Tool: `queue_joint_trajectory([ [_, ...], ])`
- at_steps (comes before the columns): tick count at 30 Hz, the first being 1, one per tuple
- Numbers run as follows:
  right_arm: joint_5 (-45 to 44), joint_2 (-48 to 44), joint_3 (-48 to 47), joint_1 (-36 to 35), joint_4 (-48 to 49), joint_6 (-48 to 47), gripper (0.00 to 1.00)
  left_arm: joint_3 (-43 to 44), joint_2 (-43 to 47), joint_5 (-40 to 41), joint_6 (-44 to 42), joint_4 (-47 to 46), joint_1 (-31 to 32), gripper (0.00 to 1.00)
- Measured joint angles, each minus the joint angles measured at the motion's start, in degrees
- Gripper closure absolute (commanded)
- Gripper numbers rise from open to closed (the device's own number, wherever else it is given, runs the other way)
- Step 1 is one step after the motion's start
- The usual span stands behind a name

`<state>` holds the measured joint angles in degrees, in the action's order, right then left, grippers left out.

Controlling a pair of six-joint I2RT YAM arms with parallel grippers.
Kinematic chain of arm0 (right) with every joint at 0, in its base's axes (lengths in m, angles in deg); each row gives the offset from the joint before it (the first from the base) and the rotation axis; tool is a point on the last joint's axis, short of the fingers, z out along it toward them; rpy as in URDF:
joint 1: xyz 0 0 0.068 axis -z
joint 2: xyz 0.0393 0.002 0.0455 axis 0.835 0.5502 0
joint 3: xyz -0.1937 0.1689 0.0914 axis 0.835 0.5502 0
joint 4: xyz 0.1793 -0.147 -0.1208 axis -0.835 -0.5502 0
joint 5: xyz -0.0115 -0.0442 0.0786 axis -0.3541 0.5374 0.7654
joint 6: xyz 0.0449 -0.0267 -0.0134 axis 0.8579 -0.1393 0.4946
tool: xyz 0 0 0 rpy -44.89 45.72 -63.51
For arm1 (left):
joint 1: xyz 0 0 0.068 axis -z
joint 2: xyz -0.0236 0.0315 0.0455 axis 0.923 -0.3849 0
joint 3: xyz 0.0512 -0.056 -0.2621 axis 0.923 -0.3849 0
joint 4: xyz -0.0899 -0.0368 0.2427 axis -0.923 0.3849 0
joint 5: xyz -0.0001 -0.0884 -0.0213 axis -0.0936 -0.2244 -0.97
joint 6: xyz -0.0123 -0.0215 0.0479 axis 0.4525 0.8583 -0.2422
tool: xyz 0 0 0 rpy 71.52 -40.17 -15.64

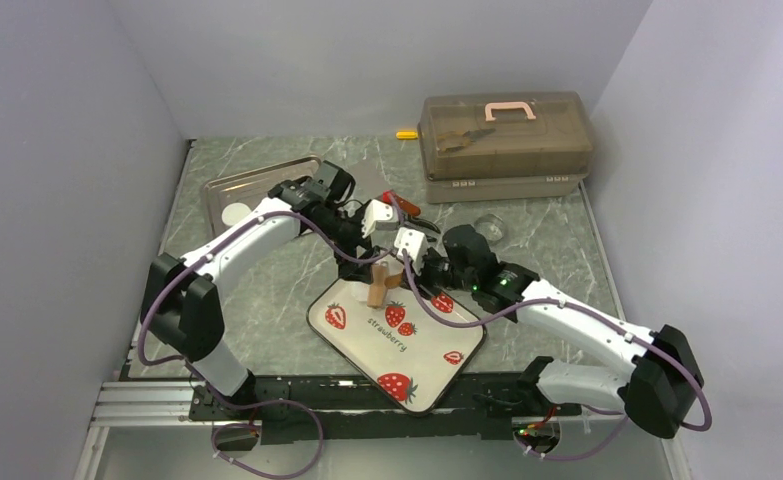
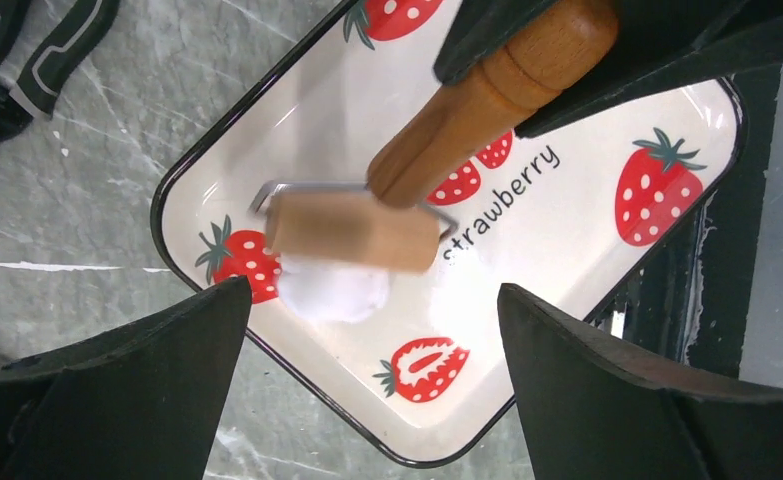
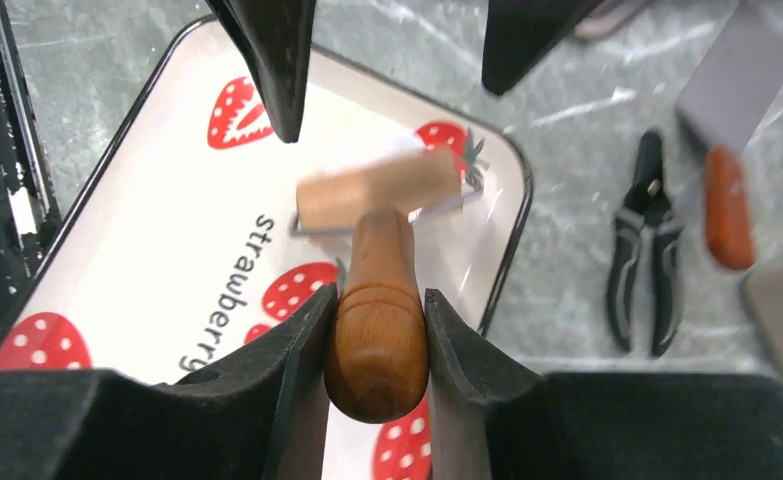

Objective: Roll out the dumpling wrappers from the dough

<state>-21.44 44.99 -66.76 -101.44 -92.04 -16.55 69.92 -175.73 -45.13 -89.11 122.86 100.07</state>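
A small white lump of dough (image 2: 332, 290) lies on the strawberry plate (image 2: 567, 255) near one corner. The drum of the wooden roller (image 2: 352, 230) rests over its upper edge. My right gripper (image 3: 379, 300) is shut on the roller's brown handle (image 3: 377, 330); the drum (image 3: 379, 188) is blurred. My left gripper (image 2: 375, 300) is open and empty, hovering above the dough with one finger on each side. From above, both grippers meet over the plate's far end (image 1: 339, 300), left (image 1: 360, 252) and right (image 1: 405, 272), around the roller (image 1: 378, 285). One flat white wrapper disc (image 1: 235, 212) lies on a metal tray (image 1: 267, 180).
A brown toolbox (image 1: 507, 135) stands at the back right, with a clear ring (image 1: 489, 225) in front of it. Black pliers (image 3: 647, 240) and a scraper with an orange handle (image 3: 727, 205) lie on the table beyond the plate. A small yellow item (image 1: 406, 134) lies by the back wall.
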Motion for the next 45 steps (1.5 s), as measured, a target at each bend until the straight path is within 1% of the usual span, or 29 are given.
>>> queue_joint_trajectory([
  [7,-6.43,-6.64,5.29,0.17,-2.56,13.11,1.00,0.37,-0.55,-1.86,1.95,-2.01,0.07,0.00],
  [12,-10.62,-10.40,5.86,0.37,-7.61,21.68,1.00,-0.52,-0.46,1.18,6.12,-5.66,-0.57,0.01],
  [17,-13.75,-13.53,5.84,0.37,-13.27,29.33,1.00,-7.30,-0.15,6.64,11.76,-9.97,-3.30,0.00],
  [21,-15.32,-15.10,6.14,-0.48,-15.28,35.17,1.00,-13.86,-0.15,11.19,15.65,-12.28,-4.39,0.01],
  [25,-18.88,-14.49,6.14,-3.80,-18.43,41.11,1.00,-15.19,-0.15,11.69,17.00,-12.50,-4.50,0.01],
  [30,-24.92,-14.62,6.14,-8.76,-24.26,50.38,1.00,-13.62,-0.15,8.90,16.79,-12.90,-4.50,0.01],
  [33,-29.11,-14.38,6.14,-14.10,-27.71,56.46,1.00,-13.51,-0.15,9.16,16.63,-13.62,-4.50,0.01],
  [36,-32.85,-11.87,6.14,-20.24,-31.61,63.23,1.00,-13.51,-0.15,11.76,16.48,-14.19,-4.74,0.01],
  [38,-34.12,-9.66,6.14,-22.95,-32.72,66.62,1.00,-13.57,-0.22,13.99,16.48,-14.40,-4.87,0.01],
  [40,-35.28,-6.95,6.14,-25.09,-33.51,69.85,0.97,-13.97,-0.59,15.87,16.52,-14.95,-5.03,0.01],
  [45,-36.30,-4.44,8.39,-25.79,-33.31,74.69,0.89,-15.74,-3.23,17.07,16.94,-15.65,-5.31,0.01],
])
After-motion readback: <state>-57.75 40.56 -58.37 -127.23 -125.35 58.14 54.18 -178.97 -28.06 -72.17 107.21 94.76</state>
